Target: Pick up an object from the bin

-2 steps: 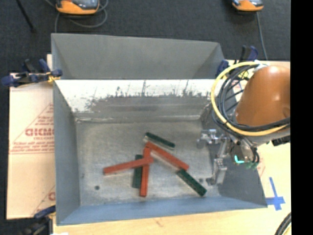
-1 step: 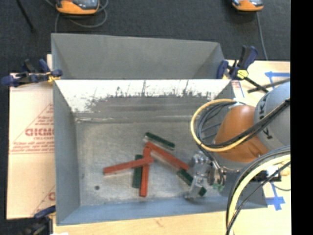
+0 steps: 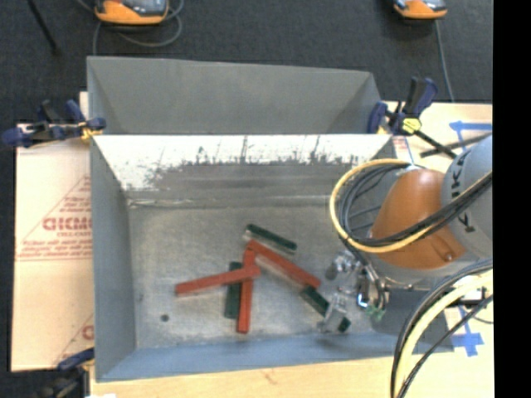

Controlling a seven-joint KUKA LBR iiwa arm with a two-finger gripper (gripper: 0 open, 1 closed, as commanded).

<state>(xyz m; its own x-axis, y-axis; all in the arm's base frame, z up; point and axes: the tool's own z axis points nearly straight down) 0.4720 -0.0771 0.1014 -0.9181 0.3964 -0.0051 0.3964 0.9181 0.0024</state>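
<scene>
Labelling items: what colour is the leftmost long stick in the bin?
Red flat stick, camera view.

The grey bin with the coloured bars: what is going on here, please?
A robot arm reaches into the grey metal bin from the right. Its gripper is low in the near right corner of the bin, right beside the end of a short dark green bar that lies next to a long red bar. A few more red and green bars lie crossed in the middle of the floor. All bars seem to rest on the floor; none looks lifted yet.
</scene>
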